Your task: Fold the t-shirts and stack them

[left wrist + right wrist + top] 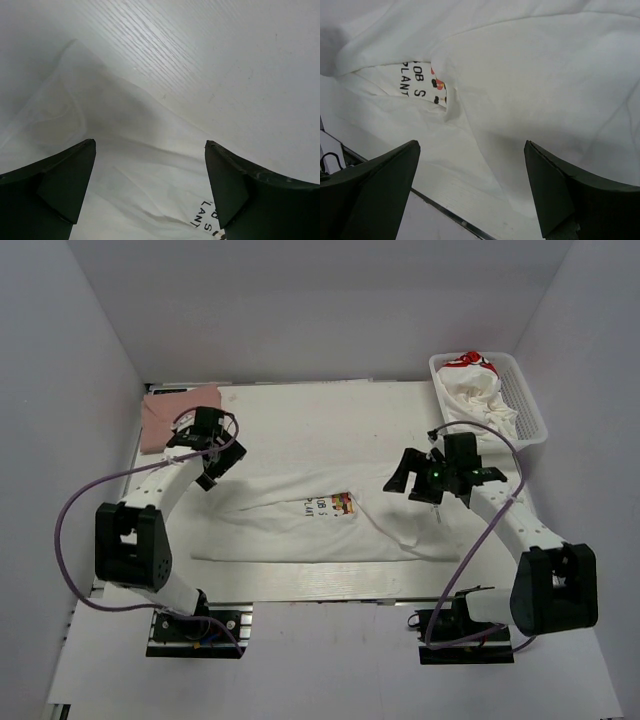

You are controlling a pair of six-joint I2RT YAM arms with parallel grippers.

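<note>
A white t-shirt (300,525) with a colourful print and dark lettering (330,505) lies partly folded across the middle of the table. My left gripper (212,462) is open and empty above its left end; the cloth (145,170) lies below the fingers. My right gripper (405,478) is open and empty above its right end, over the cloth (535,75). A folded dusty-pink t-shirt (170,412) lies at the far left corner. More white tees with red print (478,388) fill the basket.
A white plastic mesh basket (532,410) stands at the far right corner. The white table (330,420) has a metal front edge (440,210). White walls close in the left, back and right. Purple cables loop off both arms.
</note>
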